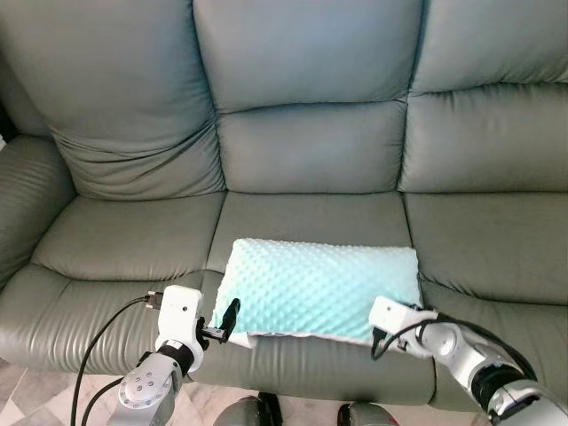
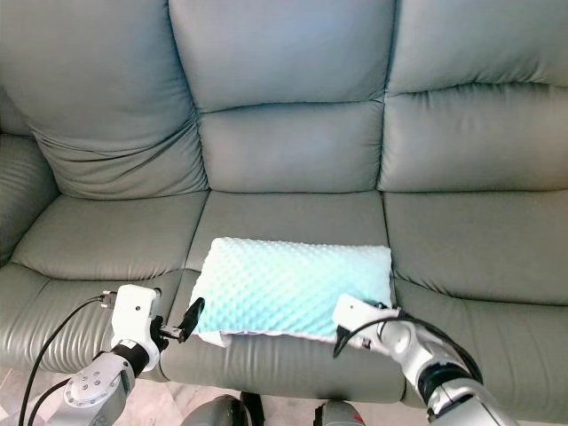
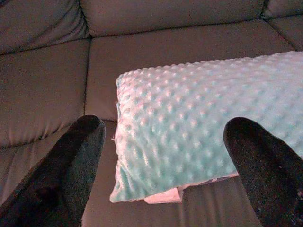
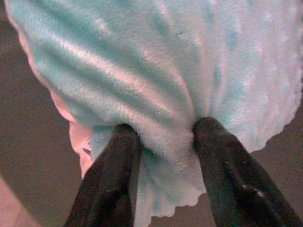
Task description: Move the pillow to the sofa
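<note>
Right wrist view: jaws pinched on the pillow's edge, pillow already lying on the sofa seat.

The mint dotted pillow [image 1: 321,286] rests flat on the middle seat cushion of the grey sofa [image 1: 311,142], near its front edge. The right gripper [image 4: 163,137] has its two black fingers clamped on a bunched fold of the pillow's near right corner. The left gripper [image 3: 163,161] sits at the pillow's near left corner with its jaws spread wide, holding nothing. The step in hand looks like the set-down; the next move probably calls for the right jaws to part and both arms to draw back without dragging the pillow off the seat.
</note>
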`<state>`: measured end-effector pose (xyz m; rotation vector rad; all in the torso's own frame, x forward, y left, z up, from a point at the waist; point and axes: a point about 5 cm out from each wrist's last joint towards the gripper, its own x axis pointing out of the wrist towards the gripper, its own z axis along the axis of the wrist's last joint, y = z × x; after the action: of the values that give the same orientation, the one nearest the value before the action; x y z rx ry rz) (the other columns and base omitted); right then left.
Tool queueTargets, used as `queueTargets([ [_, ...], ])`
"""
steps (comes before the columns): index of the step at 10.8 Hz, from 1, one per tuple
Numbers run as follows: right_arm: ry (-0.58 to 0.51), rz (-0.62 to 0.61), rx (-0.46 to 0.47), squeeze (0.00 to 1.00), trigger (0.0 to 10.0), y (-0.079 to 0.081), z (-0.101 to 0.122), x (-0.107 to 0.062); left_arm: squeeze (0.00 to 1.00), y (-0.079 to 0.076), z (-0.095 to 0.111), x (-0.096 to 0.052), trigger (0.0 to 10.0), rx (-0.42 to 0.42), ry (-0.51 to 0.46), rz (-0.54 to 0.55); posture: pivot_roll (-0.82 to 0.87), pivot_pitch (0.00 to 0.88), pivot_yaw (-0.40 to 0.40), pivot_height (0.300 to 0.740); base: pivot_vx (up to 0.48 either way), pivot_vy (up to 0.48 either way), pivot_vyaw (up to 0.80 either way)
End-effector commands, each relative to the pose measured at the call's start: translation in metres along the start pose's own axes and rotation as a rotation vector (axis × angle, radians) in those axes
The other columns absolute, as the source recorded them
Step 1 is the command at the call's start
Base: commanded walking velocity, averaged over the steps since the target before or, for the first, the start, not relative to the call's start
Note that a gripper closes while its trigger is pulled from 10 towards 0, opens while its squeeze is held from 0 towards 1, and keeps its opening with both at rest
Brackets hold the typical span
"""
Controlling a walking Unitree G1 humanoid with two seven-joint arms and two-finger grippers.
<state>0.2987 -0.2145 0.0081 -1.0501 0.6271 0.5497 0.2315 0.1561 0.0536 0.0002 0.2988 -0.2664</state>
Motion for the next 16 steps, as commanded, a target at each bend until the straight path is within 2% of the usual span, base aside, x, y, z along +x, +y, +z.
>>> queueTargets([
  [1, -0.023, -0.009, 0.028, 0.00, 0.0, 0.000, 0.003, 0.001, 0.00, 0.005, -0.004, -0.004, 10.0, 0.017, 0.022, 0.014, -0.19, 0.222, 0.149, 0.740, 0.000, 0.000, 0.00],
  [2, -0.065, 0.024, 0.052, 0.00, 10.0, 0.005, 0.009, 0.002, 0.00, 0.005, -0.004, -0.004, 10.0, 0.018, 0.022, 0.015, -0.19, 0.221, 0.149, 0.740, 0.000, 0.000, 0.00],
  [4, -0.099, 0.042, 0.000, 0.00, 10.0, 0.014, 0.010, 0.002, 0.00, 0.004, -0.004, -0.004, 10.0, 0.021, 0.023, 0.018, -0.20, 0.220, 0.148, 0.740, 0.000, 0.000, 0.00],
  [5, -0.109, 0.040, 0.045, 1.00, 10.0, 0.018, 0.007, 0.001, 0.00, 0.004, -0.004, -0.003, 10.0, 0.021, 0.022, 0.017, -0.20, 0.219, 0.149, 0.740, 0.000, 0.000, 0.00],
  [7, -0.092, 0.056, 0.039, 1.00, 10.0, 0.027, -0.004, -0.003, 0.00, 0.003, -0.003, -0.002, 10.0, 0.021, 0.018, 0.014, -0.20, 0.217, 0.148, 0.740, 0.000, 0.000, 0.00],
  [8, -0.078, 0.118, 0.044, 1.00, 10.0, 0.033, -0.011, -0.005, 0.00, 0.004, -0.003, -0.002, 10.0, 0.021, 0.019, 0.014, -0.20, 0.216, 0.149, 0.740, 0.000, 0.000, 0.00],
  [9, -0.049, 0.231, 0.004, 1.00, 10.0, 0.040, -0.020, -0.009, 0.00, 0.003, -0.003, -0.001, 10.0, 0.020, 0.020, 0.012, -0.21, 0.215, 0.150, 0.740, 0.000, 0.000, 0.00],
  [10, -0.040, 0.238, -0.052, 1.00, 10.0, 0.036, -0.024, -0.011, 0.00, 0.002, -0.003, -0.001, 10.0, 0.019, 0.020, 0.006, -0.21, 0.214, 0.150, 0.740, 0.000, 0.000, 0.00],
  [11, -0.052, 0.222, -0.060, 1.00, 10.0, 0.026, -0.022, -0.012, 0.00, 0.001, -0.003, 0.000, 10.0, 0.019, 0.019, 0.003, -0.21, 0.211, 0.151, 0.740, 0.000, 0.000, 0.00],
  [12, -0.085, 0.205, -0.046, 1.00, 10.0, 0.013, -0.013, -0.012, 0.00, 0.001, -0.002, 0.001, 10.0, 0.019, 0.019, 0.001, -0.22, 0.208, 0.151, 0.740, 0.000, 0.000, 0.00],
  [13, -0.148, 0.209, 0.017, 1.00, 10.0, 0.000, 0.002, -0.012, 0.00, 0.002, -0.002, 0.002, 10.0, 0.021, 0.018, -0.001, -0.22, 0.204, 0.153, 0.740, 0.000, 0.000, 0.00],
  [16, -0.212, 0.234, -0.023, 1.00, 10.0, -0.012, 0.026, -0.016, 0.00, 0.002, -0.001, 0.004, 10.0, 0.024, 0.016, -0.004, -0.23, 0.197, 0.152, 0.740, 0.000, 0.000, 0.00],
])
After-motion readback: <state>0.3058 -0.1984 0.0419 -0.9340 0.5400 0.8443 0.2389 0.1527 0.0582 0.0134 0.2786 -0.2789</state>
